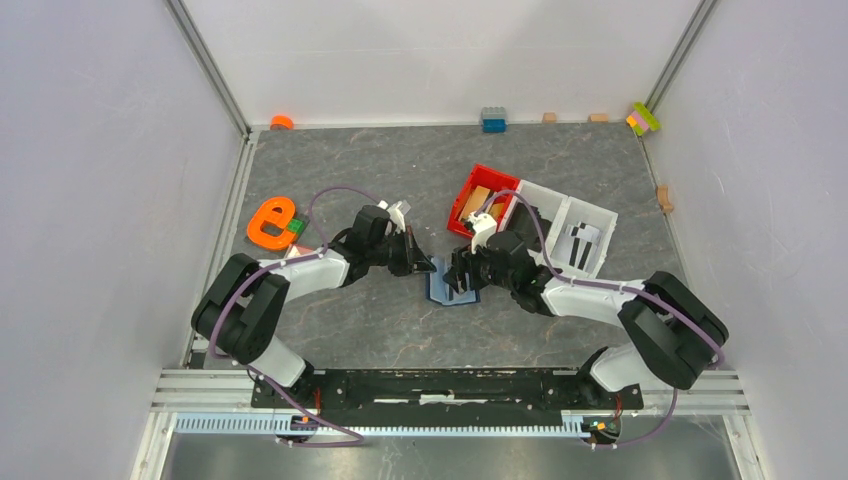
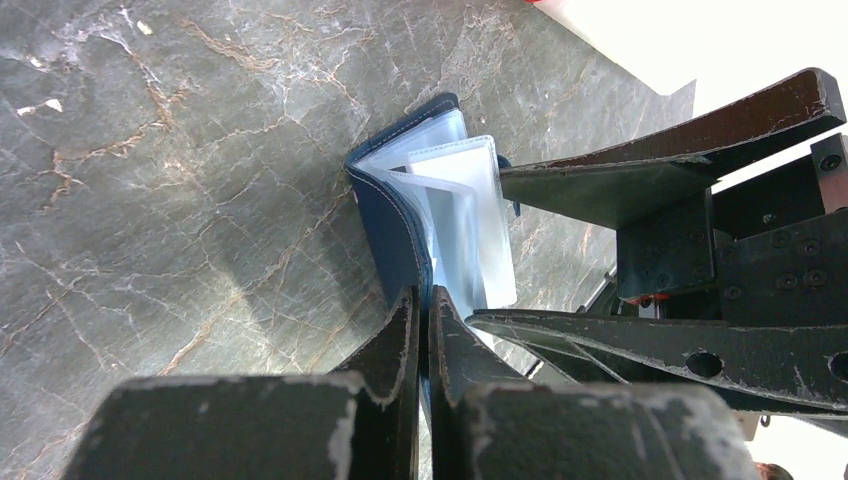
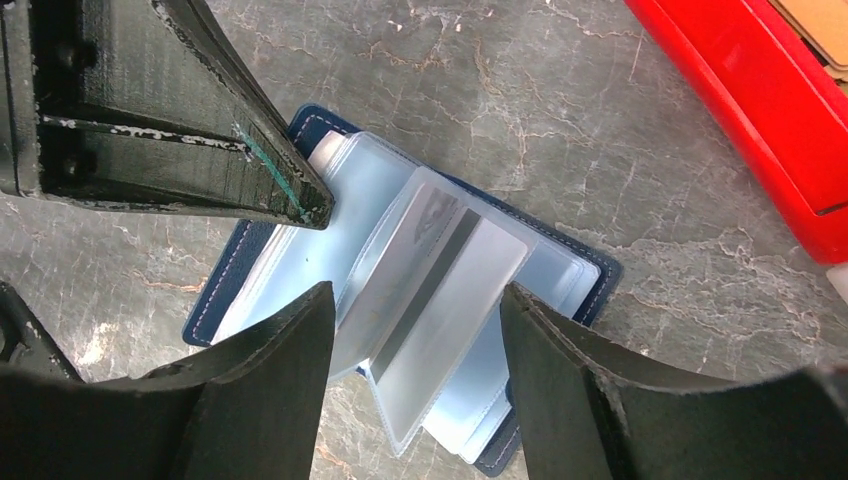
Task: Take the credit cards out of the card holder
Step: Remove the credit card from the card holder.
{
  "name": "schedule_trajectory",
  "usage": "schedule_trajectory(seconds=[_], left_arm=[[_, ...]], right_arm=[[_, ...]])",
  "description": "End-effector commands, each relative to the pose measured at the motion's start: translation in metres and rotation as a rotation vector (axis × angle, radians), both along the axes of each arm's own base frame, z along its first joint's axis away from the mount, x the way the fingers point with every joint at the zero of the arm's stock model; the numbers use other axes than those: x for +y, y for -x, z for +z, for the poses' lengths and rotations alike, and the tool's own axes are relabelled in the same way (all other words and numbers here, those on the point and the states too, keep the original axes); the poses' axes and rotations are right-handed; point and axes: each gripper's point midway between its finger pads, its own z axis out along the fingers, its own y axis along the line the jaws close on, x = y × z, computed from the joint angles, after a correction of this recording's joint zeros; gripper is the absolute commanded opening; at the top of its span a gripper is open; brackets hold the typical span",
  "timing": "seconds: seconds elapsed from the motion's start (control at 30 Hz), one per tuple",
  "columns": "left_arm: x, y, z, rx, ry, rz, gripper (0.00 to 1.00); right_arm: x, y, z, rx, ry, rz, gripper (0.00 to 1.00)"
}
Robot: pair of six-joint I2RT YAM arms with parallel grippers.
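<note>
The card holder (image 1: 448, 293) lies opened on the table between the two arms, navy outside (image 2: 395, 225), with pale clear sleeves fanned up inside (image 3: 440, 270). My left gripper (image 2: 422, 292) is shut on the edge of its navy cover, holding that flap raised (image 1: 425, 265). My right gripper (image 3: 415, 295) hangs open just over the sleeves (image 1: 462, 280), and the standing sleeves lie between its fingers without touching them. I cannot tell the credit cards apart from the sleeves.
A red tray (image 1: 497, 180) holding wooden blocks sits just behind the right gripper, its wall close by (image 3: 760, 110). A white tray (image 1: 600, 215) adjoins it. An orange letter shape (image 1: 270, 222) lies left. Small bricks (image 1: 493, 119) line the back wall.
</note>
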Motion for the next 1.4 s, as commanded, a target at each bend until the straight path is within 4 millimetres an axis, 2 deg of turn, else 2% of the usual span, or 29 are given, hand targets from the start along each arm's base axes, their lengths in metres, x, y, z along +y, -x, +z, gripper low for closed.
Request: schedule_trajectory(seconds=[0.0, 0.03, 0.27, 0.47, 0.6, 0.7, 0.83, 0.9, 0.97, 1.17, 1.37], left_arm=[[-0.005, -0.002, 0.012, -0.057, 0.016, -0.04, 0.03], [-0.005, -0.002, 0.012, -0.055, 0.017, -0.041, 0.04], [-0.005, -0.002, 0.012, -0.052, 0.018, -0.038, 0.33], [-0.01, -0.002, -0.002, 0.008, 0.038, -0.037, 0.47], [-0.012, -0.003, -0.008, 0.033, 0.051, -0.038, 0.5], [-0.01, -0.002, -0.011, 0.039, 0.039, -0.032, 0.47], [-0.007, -0.004, -0.017, 0.056, 0.019, -0.026, 0.36], [-0.008, -0.004, -0.018, 0.063, 0.021, -0.029, 0.2], [-0.007, -0.004, -0.02, 0.073, 0.023, -0.027, 0.11], [-0.006, -0.005, -0.016, 0.064, 0.032, -0.027, 0.04], [-0.007, -0.005, 0.007, -0.012, 0.088, -0.037, 0.02]], right_arm=[[0.012, -0.007, 0.014, -0.04, -0.034, 0.035, 0.69], [0.013, -0.007, 0.014, -0.039, -0.037, 0.041, 0.7], [0.025, 0.001, 0.01, -0.009, -0.074, 0.104, 0.71], [0.031, 0.004, 0.009, 0.008, -0.094, 0.132, 0.71], [0.032, 0.006, 0.009, 0.009, -0.095, 0.137, 0.72], [0.033, 0.007, 0.009, 0.009, -0.094, 0.139, 0.72], [0.033, 0.006, 0.01, 0.005, -0.095, 0.139, 0.72], [0.032, 0.006, 0.01, 0.003, -0.095, 0.135, 0.73], [0.03, 0.005, 0.011, -0.004, -0.09, 0.125, 0.76], [0.02, 0.001, 0.021, -0.045, -0.08, 0.08, 0.88], [-0.003, -0.014, 0.023, -0.057, -0.033, -0.028, 0.9]])
